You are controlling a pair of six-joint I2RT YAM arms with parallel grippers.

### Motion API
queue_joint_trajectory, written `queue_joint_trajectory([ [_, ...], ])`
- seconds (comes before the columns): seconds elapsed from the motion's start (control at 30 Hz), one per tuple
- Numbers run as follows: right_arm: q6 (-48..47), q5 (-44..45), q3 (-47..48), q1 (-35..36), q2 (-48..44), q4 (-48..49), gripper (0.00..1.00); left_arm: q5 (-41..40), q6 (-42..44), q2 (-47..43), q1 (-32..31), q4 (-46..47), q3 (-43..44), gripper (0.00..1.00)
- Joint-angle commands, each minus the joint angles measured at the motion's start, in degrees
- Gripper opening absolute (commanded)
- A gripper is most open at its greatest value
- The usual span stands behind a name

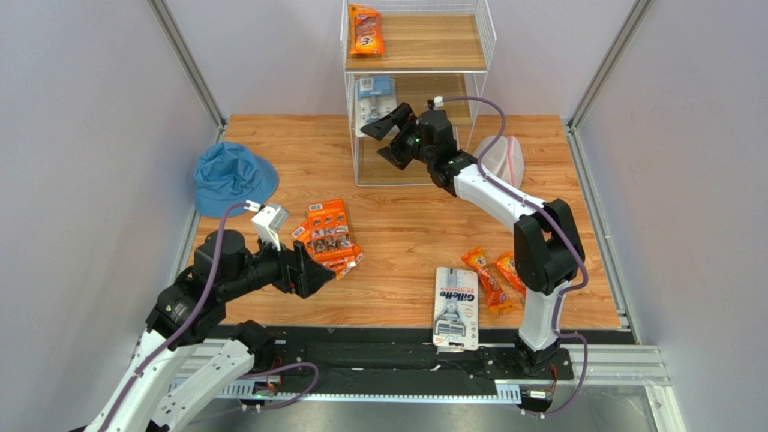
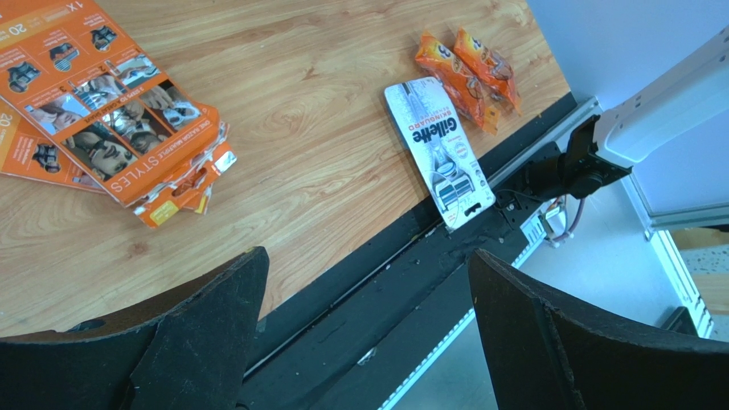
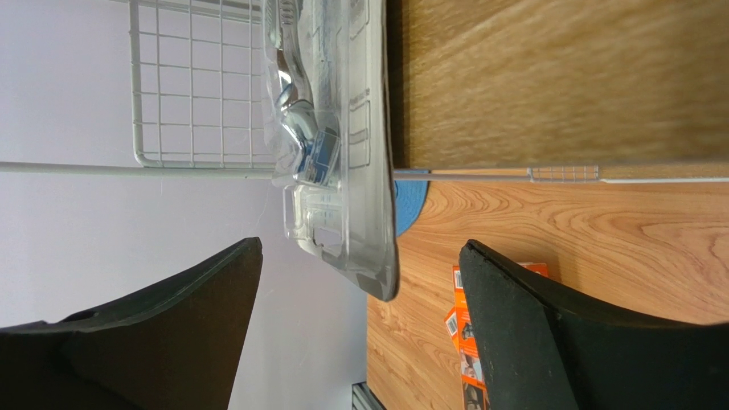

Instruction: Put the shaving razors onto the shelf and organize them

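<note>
A blue bucket hat (image 1: 234,177) is seen lying at the far left of the wooden worktop (image 1: 406,229). A white mesh bag with pink trim (image 1: 505,158) is set well apart, toward the far right.

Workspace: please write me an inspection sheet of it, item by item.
Surface: wooden table, no spills seen.
Job's things: shelf holds an orange bag on its top board, a blister card on the middle board; on the table lie orange multi-packs, a Gillette card, two orange bags.
Clutter: blue bucket hat, white mesh bag.
Jaws: left jaws open, empty, near the multi-packs; right jaws open at the middle board, gripping nothing.
Cables: a purple cable along each arm, the right one arching near the shelf.
Surroundings: plain walls, black base rail.
</note>
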Motion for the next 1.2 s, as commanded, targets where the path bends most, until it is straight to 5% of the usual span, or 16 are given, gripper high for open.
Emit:
queue_joint_trajectory([
  [0.0,-1.0,-0.9,-2.9,0.0,-5.8,3.8,0.90,1.0,0.0,0.5,0.3,2.4,-0.5,0.95],
  [0.4,-0.6,-2.1,-20.5,0.7,-20.1,8.3,0.90,1.9,-1.2,1.7,0.3,5.5,-3.2,0.96],
  [0.73,-13.2,2.9,-31.3,0.6,-41.2,-14.9,0.91,8.1,-3.9,7.7,0.3,13.3,-5.4,0.95],
  [1.17,-13.4,8.6,-48.5,0.6,-70.1,-36.5,0.90,12.0,-8.2,10.2,0.0,20.3,-10.8,0.95],
])
